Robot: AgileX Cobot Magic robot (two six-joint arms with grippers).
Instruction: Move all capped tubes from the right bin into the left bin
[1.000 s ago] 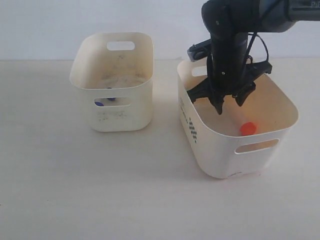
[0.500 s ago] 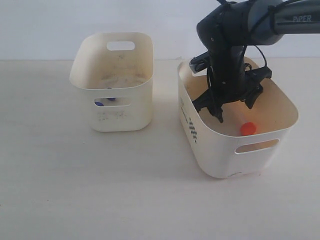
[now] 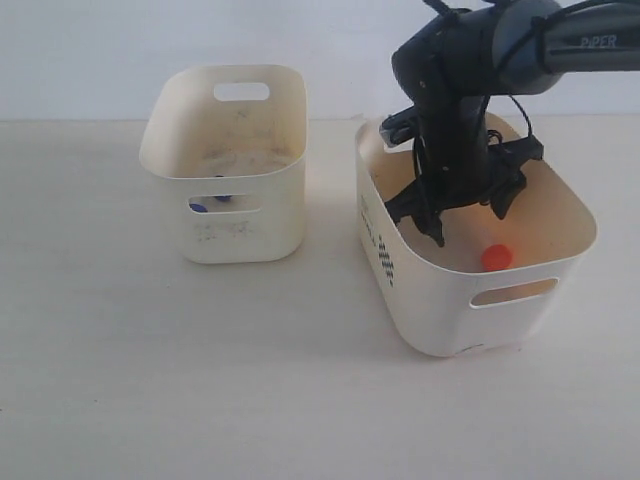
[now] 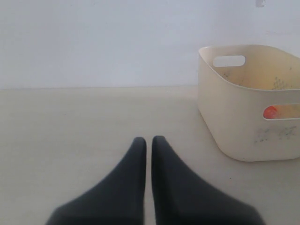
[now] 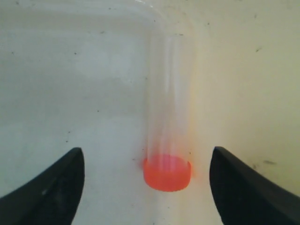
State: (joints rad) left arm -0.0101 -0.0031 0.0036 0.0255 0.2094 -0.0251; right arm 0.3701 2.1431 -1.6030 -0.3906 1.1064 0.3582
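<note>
The larger right bin holds one clear tube with an orange cap lying on its floor. My right gripper hangs inside this bin, open, its fingers straddling the tube without touching it. The right wrist view shows the orange-capped tube between the spread fingers of the right gripper. The smaller left bin shows two blue caps through its front slot. In the left wrist view the left gripper is shut and empty over the table, with the right bin in view, where an orange cap shows through a slot.
The right bin's checkered mark faces the left bin, with a gap of bare table between the two. The right arm's black body fills much of the right bin's opening. A white wall stands behind both bins.
My right gripper has dropped lower into the right bin and shifted slightly. The orange-capped tube and both bins have not moved.
</note>
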